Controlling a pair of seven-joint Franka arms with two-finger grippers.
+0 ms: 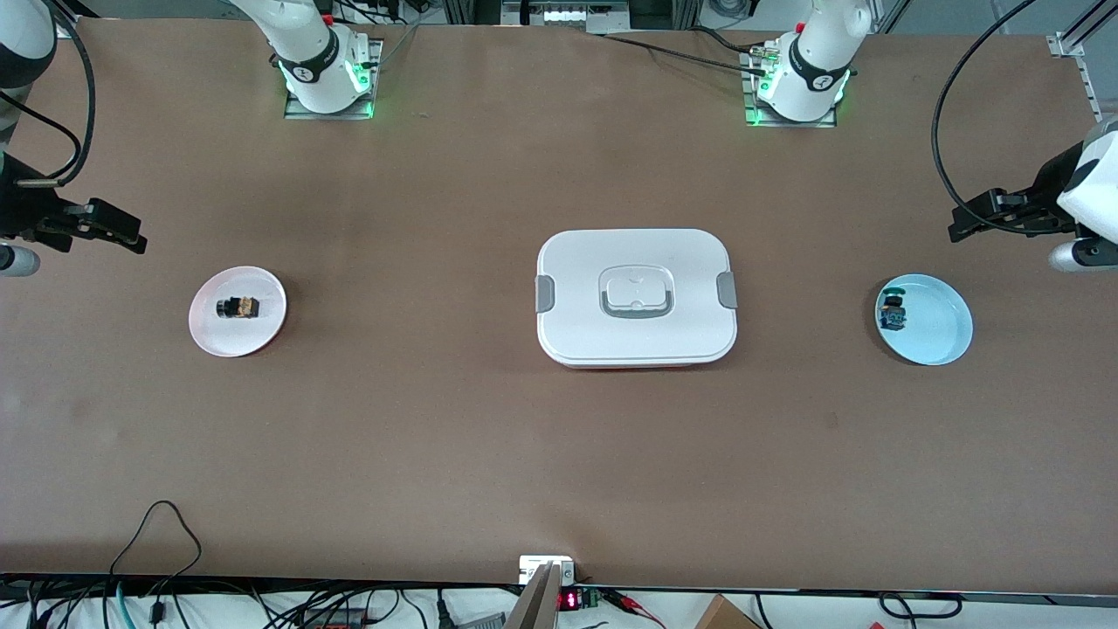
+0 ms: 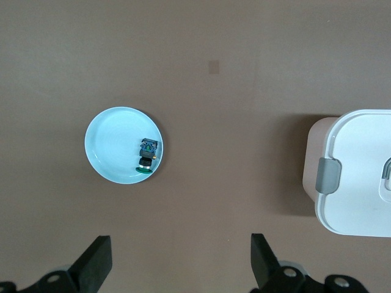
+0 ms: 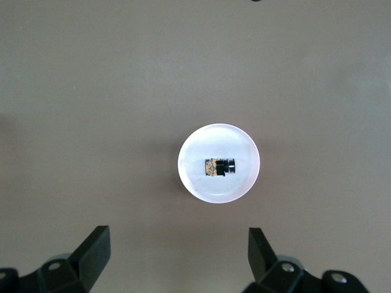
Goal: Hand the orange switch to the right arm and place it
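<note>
Currently the orange switch (image 1: 238,307) lies on its side near the middle of a pale pink plate (image 1: 262,336) at the left of the front view, toward the right arm's end of the table; in the right wrist view the same switch (image 3: 219,166) sits at the centre of the frame on that plate (image 3: 201,183), black button end and orange-tan body in line. Above the plate, at the upper left of the front view, the right gripper (image 1: 118,229) hangs over bare table with its two fingers spread wide and nothing between them; the right arm (image 1: 26,52) shows at that frame's edge. At the centre of the front view rests a white lidded container (image 1: 636,297) with grey side latches. At the right of that view a light blue plate (image 1: 939,328) holds a blue-green switch (image 1: 893,311), lying near the rim. Over the table just above this plate, the left gripper (image 1: 974,223) also stands with fingers apart and empty.
</note>
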